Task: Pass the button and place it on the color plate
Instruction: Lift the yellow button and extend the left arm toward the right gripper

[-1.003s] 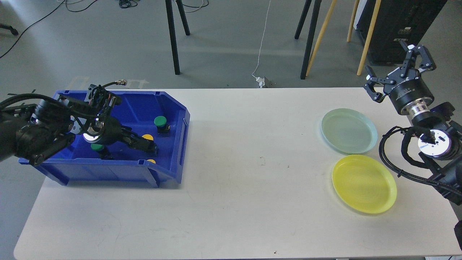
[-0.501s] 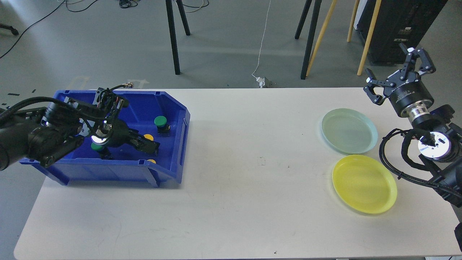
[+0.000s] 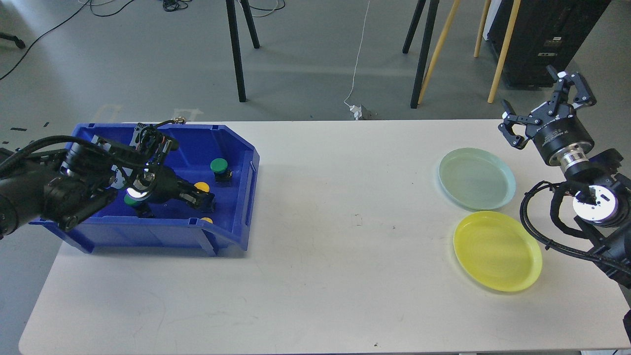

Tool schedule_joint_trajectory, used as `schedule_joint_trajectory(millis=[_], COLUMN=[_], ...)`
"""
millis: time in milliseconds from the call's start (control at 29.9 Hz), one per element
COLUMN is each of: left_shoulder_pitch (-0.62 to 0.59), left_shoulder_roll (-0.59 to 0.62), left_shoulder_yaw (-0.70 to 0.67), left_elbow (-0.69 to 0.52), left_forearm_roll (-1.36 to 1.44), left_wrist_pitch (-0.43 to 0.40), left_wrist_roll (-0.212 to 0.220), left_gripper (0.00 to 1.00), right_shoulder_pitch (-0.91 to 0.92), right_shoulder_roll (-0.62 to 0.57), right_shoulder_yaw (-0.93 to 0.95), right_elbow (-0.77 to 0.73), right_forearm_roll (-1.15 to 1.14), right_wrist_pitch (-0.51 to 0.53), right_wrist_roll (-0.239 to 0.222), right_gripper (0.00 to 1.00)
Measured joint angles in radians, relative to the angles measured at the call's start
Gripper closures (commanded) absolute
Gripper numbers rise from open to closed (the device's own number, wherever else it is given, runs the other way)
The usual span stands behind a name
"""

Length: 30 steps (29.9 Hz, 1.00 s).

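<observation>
A blue bin [image 3: 236,148] at the table's left holds several buttons: a green one [image 3: 219,165] at the back right, a green one [image 3: 130,200] partly hidden behind my left wrist, a yellow one [image 3: 201,187] and another yellow one [image 3: 207,220] by the front wall. My left gripper [image 3: 203,198] reaches down into the bin, right at the first yellow button. Its dark fingers cannot be told apart. A pale green plate [image 3: 476,178] and a yellow plate [image 3: 497,250] lie at the right. My right gripper [image 3: 543,107] is open and empty, raised beyond the green plate.
The bin's front wall [image 3: 148,236] rises in front of my left gripper. Chair and stand legs [image 3: 236,49] are on the floor behind the table. A black cabinet [image 3: 547,34] stands at the back right.
My left wrist has shifted a little right inside the bin, its fingertips staying by the yellow button. My right gripper has drifted slightly right, still open.
</observation>
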State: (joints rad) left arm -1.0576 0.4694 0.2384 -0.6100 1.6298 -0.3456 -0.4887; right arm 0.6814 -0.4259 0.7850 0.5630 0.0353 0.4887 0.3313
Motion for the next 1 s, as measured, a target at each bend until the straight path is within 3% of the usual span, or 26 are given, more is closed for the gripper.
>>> schedule_joint_trajectory(millis=[167, 334, 501, 635, 735, 902, 1003], left_shoulder_pitch=[-0.022, -0.071, -0.055, -0.052, -0.052, -0.051, -0.049], left_shoulder_roll=[0.054, 0.317, 0.4, 0.287, 0.139, -0.171, -0.27], left_shoulder_yaw=[-0.013, -0.115, -0.316, -0.453, -0.497, -0.508, -0.509], left_elbow=[-0.073, -0.397, -0.592, -0.607, -0.571, -0.348, -0.26], left_forearm_roll=[-0.005, -0.028, -0.194, -0.455, -0.593, -0.657, -0.666], left_wrist_pitch=[0.005, -0.034, -0.073, -0.093, -0.096, -0.098, -0.099], left_wrist_roll=[0.0, 0.001, 0.0, 0.0, 0.0, 0.0, 0.0], left_gripper=[0.94, 0.93, 0.93, 0.93, 0.93, 0.93, 0.93], right_shoulder_pitch=[-0.004, -0.026, -0.047, -0.079, -0.14, -0.324, -0.408], right_shoulder_roll=[0.001, 0.0, -0.004, -0.055, -0.185, -0.38, -0.42], right_shoulder_yaw=[0.005, 0.04, 0.095, 0.122, 0.124, 0.149, 0.165], right_elbow=[-0.001, -0.001, 0.011, 0.107, 0.298, 0.63, 0.755], right_forearm_roll=[0.0, 0.0, 0.001, -0.001, -0.027, -0.148, -0.234], right_wrist_pitch=[0.0, 0.0, 0.0, 0.0, 0.0, 0.0, 0.0], right_wrist_roll=[0.002, 0.002, 0.007, 0.012, 0.015, 0.045, 0.064], right_gripper=[0.0, 0.0, 0.0, 0.0, 0.0, 0.0, 0.0])
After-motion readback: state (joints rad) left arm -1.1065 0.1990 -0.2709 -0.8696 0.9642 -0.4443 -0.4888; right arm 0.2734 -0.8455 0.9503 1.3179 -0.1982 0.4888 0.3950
